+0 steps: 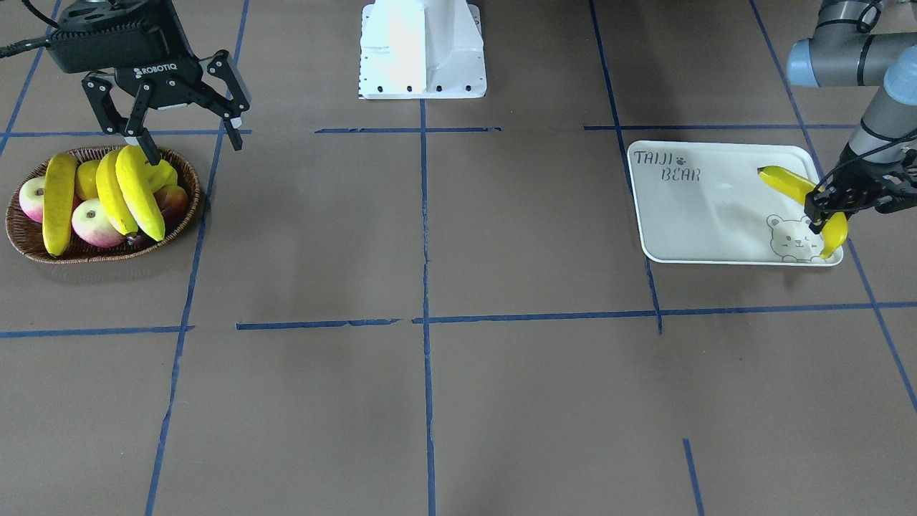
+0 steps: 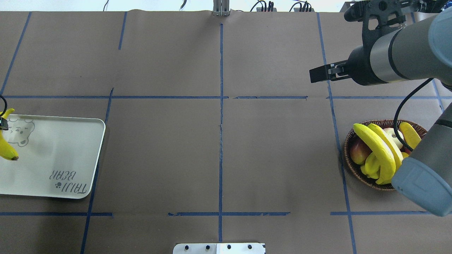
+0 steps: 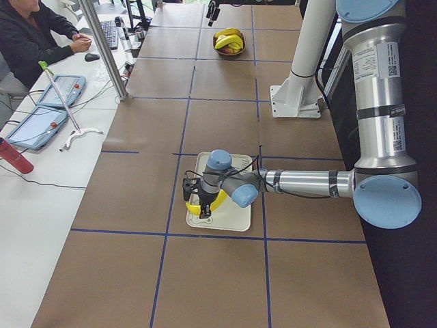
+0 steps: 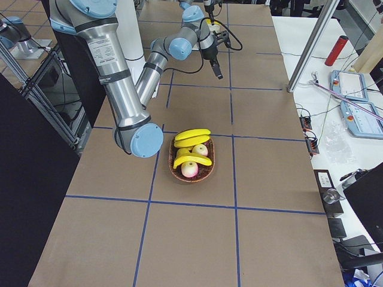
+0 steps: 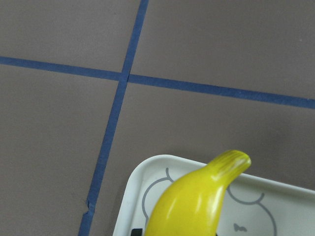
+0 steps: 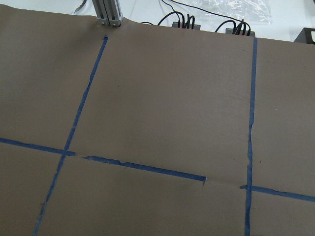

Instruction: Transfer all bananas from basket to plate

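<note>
The off-white plate [image 1: 709,215] lies on the robot's left side of the table. My left gripper [image 1: 824,215] is shut on one banana [image 1: 788,186] over the plate's bear-face corner. I cannot tell whether that banana touches the plate. In the left wrist view the banana [image 5: 202,201] tip fills the bottom, above the plate [image 5: 130,191] corner. The brown wicker basket [image 1: 188,208] on the other side holds three bananas [image 1: 140,190] lying on other fruit. My right gripper [image 1: 192,140] hangs open high above the table, holding nothing.
Red-and-pink apples [image 1: 89,222] and a small yellow fruit [image 1: 87,179] lie under the bananas in the basket. The robot's white base [image 1: 423,50] stands at the table's middle. A person sits at a side bench with tablets [image 3: 54,102]. Blue tape lines cross the brown table.
</note>
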Controlling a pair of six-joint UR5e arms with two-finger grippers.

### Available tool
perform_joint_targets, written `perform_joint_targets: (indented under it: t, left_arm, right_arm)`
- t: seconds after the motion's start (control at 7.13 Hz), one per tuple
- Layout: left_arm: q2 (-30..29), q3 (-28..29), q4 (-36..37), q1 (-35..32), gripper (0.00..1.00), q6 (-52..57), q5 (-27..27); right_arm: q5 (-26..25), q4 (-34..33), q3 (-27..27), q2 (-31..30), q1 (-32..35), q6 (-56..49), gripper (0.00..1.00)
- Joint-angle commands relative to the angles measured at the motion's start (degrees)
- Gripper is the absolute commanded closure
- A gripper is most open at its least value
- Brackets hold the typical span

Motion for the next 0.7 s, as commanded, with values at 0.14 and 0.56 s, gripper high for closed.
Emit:
perform_joint_targets:
  t: [0.14, 0.56]
  left_arm:
    - [2.58, 0.12, -1.39, 2.44, 0.84, 2.04, -0.15]
    - [2.59, -2.15, -1.21, 2.53, 0.0, 2.66, -1.03]
  right_arm:
    - [1.48, 0.0, 0.01, -0.03, 0.9, 0.06, 0.0]
    - [2.36, -0.09, -0.16, -0.11, 1.51, 0.06, 0.0]
